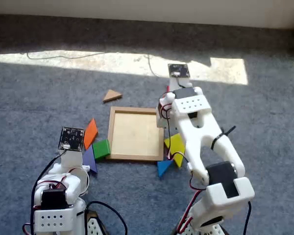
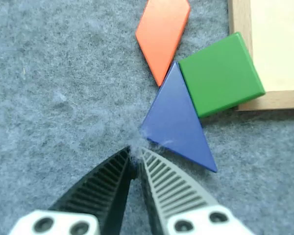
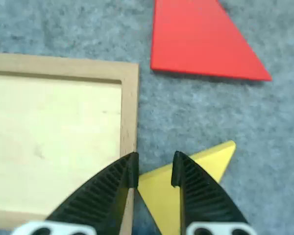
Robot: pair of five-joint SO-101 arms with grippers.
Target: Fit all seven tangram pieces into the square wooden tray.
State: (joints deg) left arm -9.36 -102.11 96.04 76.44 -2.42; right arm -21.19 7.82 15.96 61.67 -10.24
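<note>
Carpet [image 1: 39, 98], grey-blue, carries everything, with the square wooden tray [image 1: 134, 157] lying flat between the two arms. All the pieces in view lie outside the tray.

On the tray's left-arm side three pieces crowd together. A green square [image 2: 220, 73] sits over the tray's near corner and covers part of the rim. A violet-blue triangle [image 2: 179, 122] lies edge to edge with the square, and an orange parallelogram [image 2: 162, 34] touches that triangle's tip. The left gripper [image 2: 135, 155] hangs just off the violet-blue triangle's near corner, its jaws pressed together with nothing between them.

Beyond the tray's far edge a tan triangle [image 1: 112, 95] lies alone, near the far left corner but apart from it.

On the tray's right-arm side a yellow triangle [image 3: 213, 157] lies just beside the rim, and a small blue triangle [image 1: 163, 168] sits close to the tray's near right corner. A red piece [image 3: 196, 39] lies farther along that side, apart from the rim. The right gripper [image 3: 154, 164] stands over the yellow triangle's edge nearest the tray, its jaws a narrow gap apart and gripping nothing. One finger sits above the tray's rim, the other above the yellow piece.

From above, the right arm [image 1: 201, 132] stretches along that side of the tray and covers most of the red piece and part of the yellow one. A thin cable [image 1: 63, 56] trails across a sunlit strip [image 1: 112, 63] well beyond the tray.
</note>
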